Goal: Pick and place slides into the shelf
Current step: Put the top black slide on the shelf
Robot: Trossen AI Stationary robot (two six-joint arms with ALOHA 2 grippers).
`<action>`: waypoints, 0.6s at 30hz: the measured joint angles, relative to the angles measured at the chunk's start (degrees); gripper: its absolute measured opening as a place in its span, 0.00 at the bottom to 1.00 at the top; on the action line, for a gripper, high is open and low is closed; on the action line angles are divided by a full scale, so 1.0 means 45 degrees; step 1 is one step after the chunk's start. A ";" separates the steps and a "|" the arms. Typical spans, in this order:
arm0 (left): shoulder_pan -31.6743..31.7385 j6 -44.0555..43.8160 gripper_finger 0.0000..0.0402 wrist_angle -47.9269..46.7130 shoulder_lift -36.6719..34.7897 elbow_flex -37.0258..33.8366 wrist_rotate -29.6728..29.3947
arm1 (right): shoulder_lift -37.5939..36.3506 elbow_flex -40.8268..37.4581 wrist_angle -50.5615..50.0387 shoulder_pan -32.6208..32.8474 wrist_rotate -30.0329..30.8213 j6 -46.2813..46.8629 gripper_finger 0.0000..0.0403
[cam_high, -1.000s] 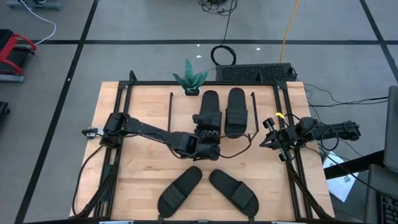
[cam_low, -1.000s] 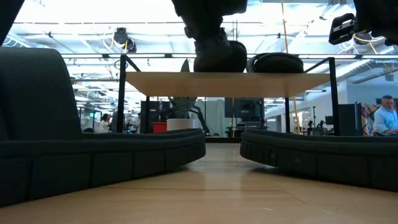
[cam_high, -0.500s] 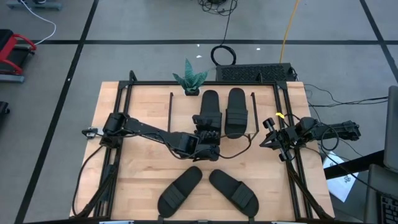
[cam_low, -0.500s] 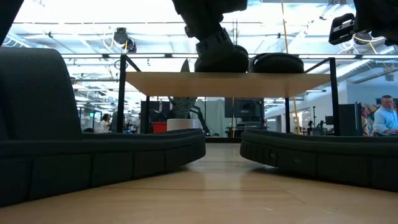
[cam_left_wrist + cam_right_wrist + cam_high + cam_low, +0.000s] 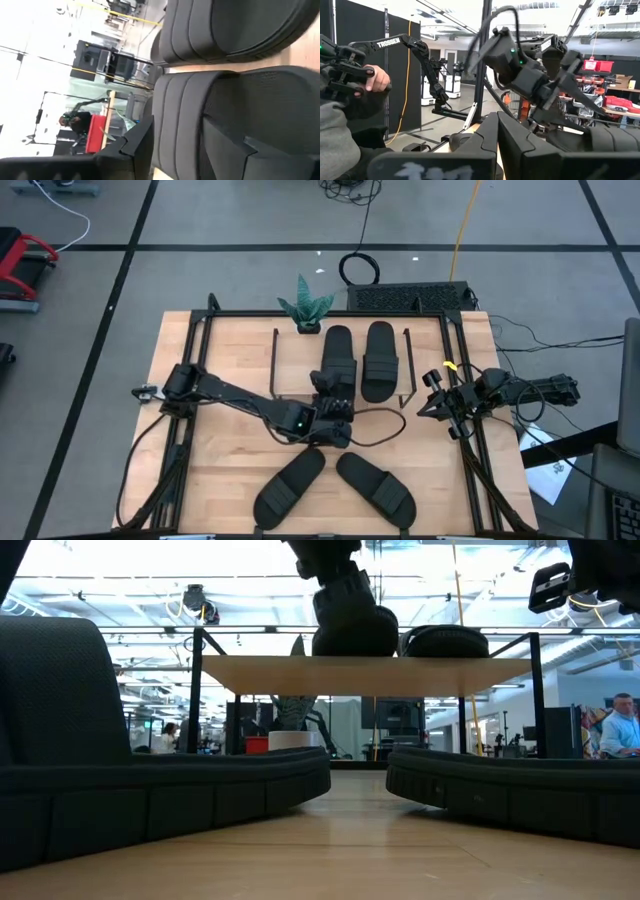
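Two black slides (image 5: 337, 352) (image 5: 379, 360) lie side by side on top of the shelf (image 5: 360, 675) at the table's far middle. Two more slides (image 5: 290, 485) (image 5: 376, 488) lie on the table near its front edge. My left gripper (image 5: 335, 394) is at the near end of the left slide on the shelf, open. In the left wrist view its fingers (image 5: 135, 145) stand at that slide's strap. My right gripper (image 5: 437, 402) is shut and waits at the table's right edge. My left gripper reaches the near end (image 5: 185, 115) of the left slide on the shelf nearly level from the table's near side, one finger above the strap and one over the footbed at the strap's edge. Whether either finger touches it I cannot tell. The slide lies flat on the shelf top.
A green paper plant (image 5: 305, 308) stands at the far edge beside the shelf. A dark cable (image 5: 380, 423) loops over the table between the shelf and the front slides. Black frame rails (image 5: 470, 460) run along both sides. A person's hand (image 5: 377, 80) shows beyond the table.
My left gripper has drawn back a little toward the table's near edge, away from the shelf. The left slide stays on the shelf top beside the other one.
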 joint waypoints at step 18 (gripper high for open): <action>-0.1160 -0.1320 0.29 -0.0346 -0.0574 -0.0001 0.2171 | -0.0005 0.0000 -0.0097 -0.0002 0.0000 -0.0013 0.00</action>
